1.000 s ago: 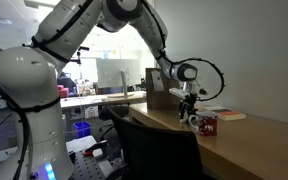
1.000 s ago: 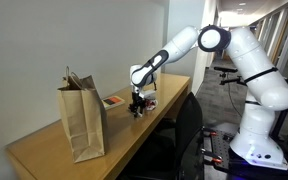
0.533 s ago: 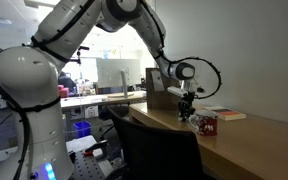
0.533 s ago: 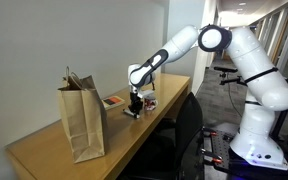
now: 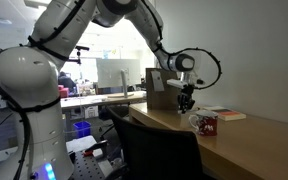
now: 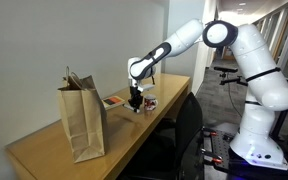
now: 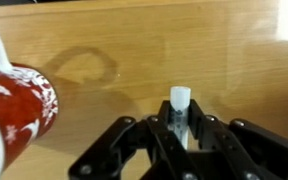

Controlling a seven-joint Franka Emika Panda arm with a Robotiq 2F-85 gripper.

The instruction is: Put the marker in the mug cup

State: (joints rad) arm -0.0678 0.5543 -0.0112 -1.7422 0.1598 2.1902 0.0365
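Observation:
In the wrist view my gripper (image 7: 180, 126) is shut on the marker (image 7: 180, 100), whose pale blunt end sticks out past the black fingers above the wooden table. The mug cup (image 7: 19, 112), dark red with white markings and a pale handle, lies at the left edge of that view, apart from the marker. In both exterior views the gripper (image 5: 185, 103) (image 6: 135, 100) hangs a little above the tabletop, pointing down, with the mug cup (image 5: 206, 124) (image 6: 150, 103) standing on the table close beside it. The marker can just be made out in the second exterior view.
A tall brown paper bag (image 6: 82, 120) (image 5: 156, 90) with handles stands on the long wooden table (image 6: 44, 150). A flat book (image 5: 227, 114) (image 6: 114, 101) lies by the wall behind the mug cup. A dark chair back (image 5: 154, 150) sits at the table's front edge.
The jaws have shut on the marker, and the gripper has risen from the tabletop with it, shifting slightly away from the mug cup.

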